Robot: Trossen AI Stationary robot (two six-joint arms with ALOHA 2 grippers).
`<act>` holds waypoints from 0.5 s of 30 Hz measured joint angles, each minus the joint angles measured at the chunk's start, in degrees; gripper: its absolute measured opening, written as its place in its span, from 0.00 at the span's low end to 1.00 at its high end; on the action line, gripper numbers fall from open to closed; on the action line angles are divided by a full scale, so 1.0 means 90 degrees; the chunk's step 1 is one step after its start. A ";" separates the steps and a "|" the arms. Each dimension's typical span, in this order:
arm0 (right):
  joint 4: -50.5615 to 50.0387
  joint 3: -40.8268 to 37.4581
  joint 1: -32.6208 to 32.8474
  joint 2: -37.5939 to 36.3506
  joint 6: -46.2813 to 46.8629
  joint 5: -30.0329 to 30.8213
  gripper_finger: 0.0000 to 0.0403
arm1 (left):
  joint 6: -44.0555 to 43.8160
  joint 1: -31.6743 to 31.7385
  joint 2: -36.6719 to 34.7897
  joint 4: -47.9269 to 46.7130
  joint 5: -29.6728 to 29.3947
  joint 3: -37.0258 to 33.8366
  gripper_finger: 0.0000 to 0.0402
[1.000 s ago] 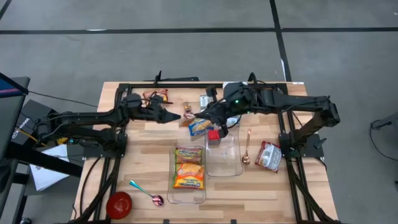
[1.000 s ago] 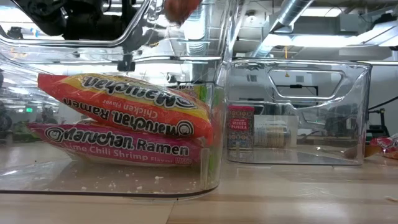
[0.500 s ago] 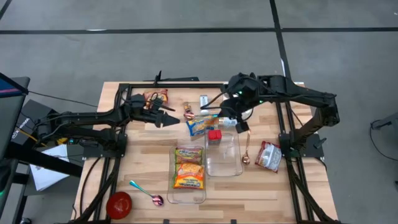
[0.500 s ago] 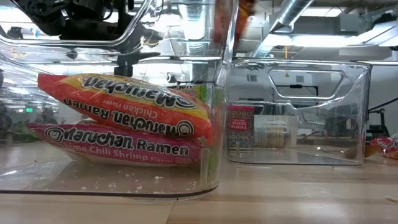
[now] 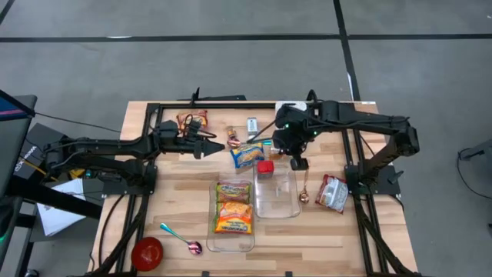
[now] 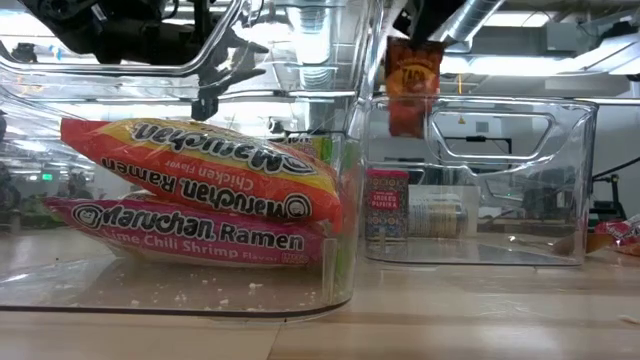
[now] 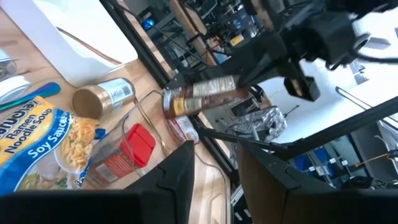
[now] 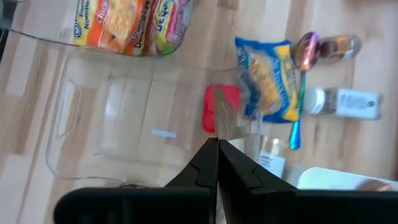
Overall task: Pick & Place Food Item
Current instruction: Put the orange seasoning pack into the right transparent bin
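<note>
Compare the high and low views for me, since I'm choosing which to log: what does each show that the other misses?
Only the high view shows the red bowl, two spoons, the left gripper and both arms. Only the low view shows the small packet hanging above the right-hand bin, and the room behind. Both show the ramen packs in the other bin and the red-lidded spice jar.

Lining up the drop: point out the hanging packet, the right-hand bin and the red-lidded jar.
hanging packet [image 6: 412, 88]: low view, middle of its orange front
right-hand bin [image 5: 294, 209]: high view, near right rim
red-lidded jar [image 5: 264, 167]: high view, lid
</note>
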 joint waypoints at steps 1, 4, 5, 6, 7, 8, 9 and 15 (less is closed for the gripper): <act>0.0064 -0.0058 -0.0012 -0.0009 0.0141 0.0003 0.00 | 0.0000 -0.0016 0.0000 0.0002 -0.0016 0.0000 0.28; 0.0214 -0.0076 -0.0051 -0.0033 0.0243 -0.0001 0.00 | 0.0001 -0.0081 0.0000 0.0002 -0.0051 0.0000 0.28; 0.0144 -0.0076 -0.0053 -0.0039 0.0234 0.0069 0.00 | 0.0000 -0.0099 0.0000 0.0001 -0.0051 0.0000 0.28; 0.0124 -0.0076 -0.0066 -0.0038 0.0324 0.0095 0.00 | 0.0000 -0.0106 0.0000 0.0001 -0.0051 0.0000 0.28; 0.0144 -0.0080 -0.0076 -0.0029 0.0403 0.0017 0.00 | -0.0009 -0.0121 0.0000 0.0002 -0.0048 0.0000 0.28; 0.0146 -0.0117 -0.0085 -0.0022 0.0391 -0.0133 0.00 | -0.0015 -0.0148 0.0000 0.0002 -0.0048 0.0000 0.28; 0.0057 -0.0168 -0.0047 -0.0022 0.0344 -0.0198 0.00 | -0.0015 -0.0176 0.0000 0.0000 -0.0048 0.0000 0.28; -0.0070 -0.0670 0.0155 -0.0022 0.0350 -0.0136 0.00 | 0.0029 -0.0305 0.0000 -0.0004 -0.0043 0.0000 0.28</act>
